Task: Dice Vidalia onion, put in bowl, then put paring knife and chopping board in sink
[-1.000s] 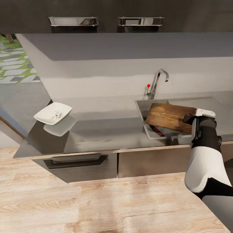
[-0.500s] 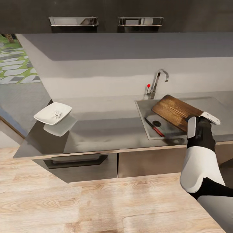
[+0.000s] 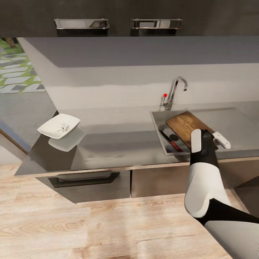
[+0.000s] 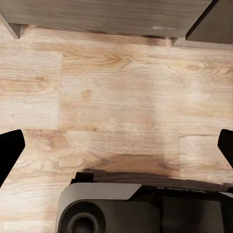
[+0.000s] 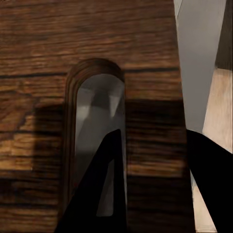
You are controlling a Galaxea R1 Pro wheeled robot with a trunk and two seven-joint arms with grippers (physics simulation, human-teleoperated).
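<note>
Wooden chopping board (image 3: 184, 126) tilted over the sink (image 3: 158, 126), pinched at its slot end by right gripper (image 3: 208, 138); early release risks slamming onto paring knife (image 3: 172, 141) below.

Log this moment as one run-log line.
phase: board into sink | right end effector: shut on board, tilted over sink | knife: in sink | bowl: on countertop

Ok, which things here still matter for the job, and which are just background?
Job: chopping board held by the right gripper over the sink; paring knife in the sink; bowl on the countertop.

Background: tap, cabinet handles, wood floor.
</note>
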